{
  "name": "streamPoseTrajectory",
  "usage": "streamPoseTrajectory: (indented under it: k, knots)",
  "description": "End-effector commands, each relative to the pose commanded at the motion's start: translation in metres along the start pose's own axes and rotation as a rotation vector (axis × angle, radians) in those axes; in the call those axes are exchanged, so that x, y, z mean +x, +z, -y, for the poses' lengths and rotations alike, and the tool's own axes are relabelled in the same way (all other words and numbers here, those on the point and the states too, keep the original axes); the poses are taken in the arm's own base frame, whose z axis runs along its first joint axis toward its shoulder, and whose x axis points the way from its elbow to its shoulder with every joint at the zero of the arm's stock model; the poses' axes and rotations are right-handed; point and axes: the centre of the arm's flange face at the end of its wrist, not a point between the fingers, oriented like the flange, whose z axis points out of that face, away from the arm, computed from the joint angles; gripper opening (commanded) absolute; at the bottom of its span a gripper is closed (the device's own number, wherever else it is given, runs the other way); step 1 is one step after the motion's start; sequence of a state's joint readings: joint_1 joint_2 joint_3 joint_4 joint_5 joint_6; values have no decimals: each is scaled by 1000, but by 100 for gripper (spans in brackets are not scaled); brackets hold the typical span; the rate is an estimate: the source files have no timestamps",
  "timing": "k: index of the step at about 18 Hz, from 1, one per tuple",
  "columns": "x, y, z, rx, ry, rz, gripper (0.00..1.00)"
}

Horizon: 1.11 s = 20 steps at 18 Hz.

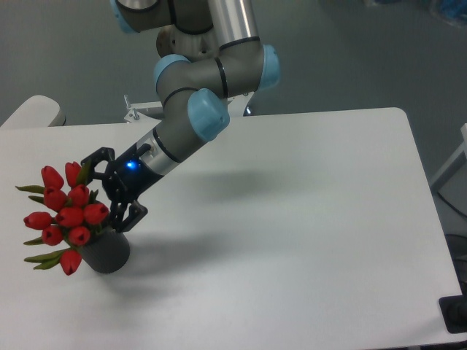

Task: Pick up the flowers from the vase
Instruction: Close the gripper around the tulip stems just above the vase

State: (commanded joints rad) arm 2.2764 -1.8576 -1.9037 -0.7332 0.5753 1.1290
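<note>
Now tool (104,194) open, jaws spread just right of flowers (64,213) in vase (108,249).

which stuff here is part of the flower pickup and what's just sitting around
Part of the job:
the flowers
the vase that holds them
the gripper, jaws open beside the bunch

Just there:
the white table
a metal bracket at its far edge
</note>
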Motion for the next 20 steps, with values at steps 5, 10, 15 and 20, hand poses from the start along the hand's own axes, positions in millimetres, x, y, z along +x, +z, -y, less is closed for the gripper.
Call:
streamPoseTrajectory:
  k: [5,10,15,20]
  knots:
    - [1,8,2,-1,5,-14,100]
    - [1,8,3,-1,8,-13,74]
    - [0,6,4,-1,10,-8,54]
    - [-1,0,8,4,16,2,47]
